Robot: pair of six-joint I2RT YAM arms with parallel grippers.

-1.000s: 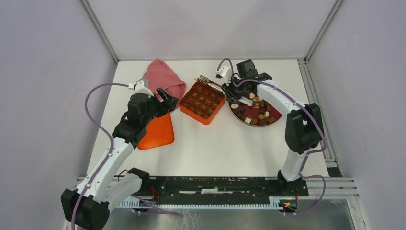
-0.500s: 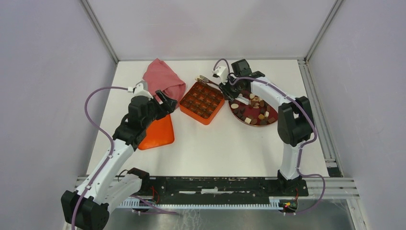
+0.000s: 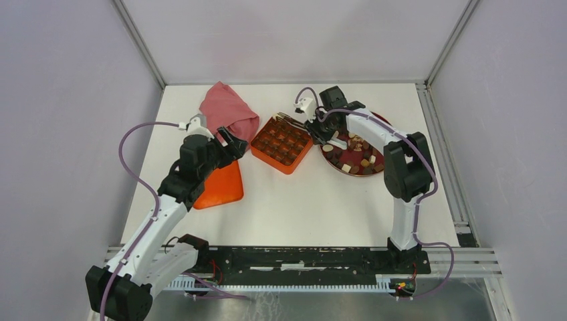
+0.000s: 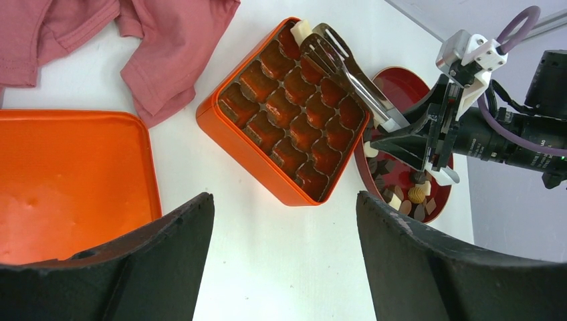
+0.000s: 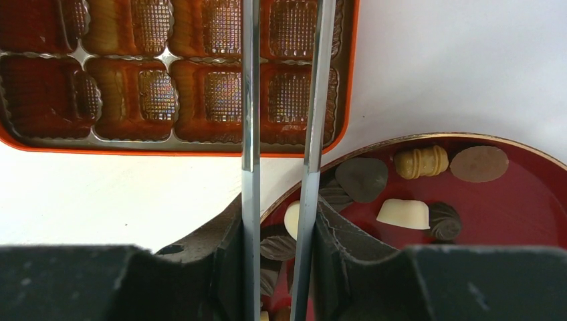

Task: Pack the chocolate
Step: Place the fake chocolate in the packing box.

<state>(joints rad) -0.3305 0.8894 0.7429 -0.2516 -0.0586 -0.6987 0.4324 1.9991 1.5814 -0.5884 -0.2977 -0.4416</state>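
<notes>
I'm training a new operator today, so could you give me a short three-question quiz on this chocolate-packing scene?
1. True or false: the right gripper is shut on metal tongs.
2. Where do most chocolates lie? A) in the orange box B) on the red plate C) on the pink cloth
3. Fill in: the left gripper is ___ (open or shut).

Key: 1 true; 2 B; 3 open.
</notes>
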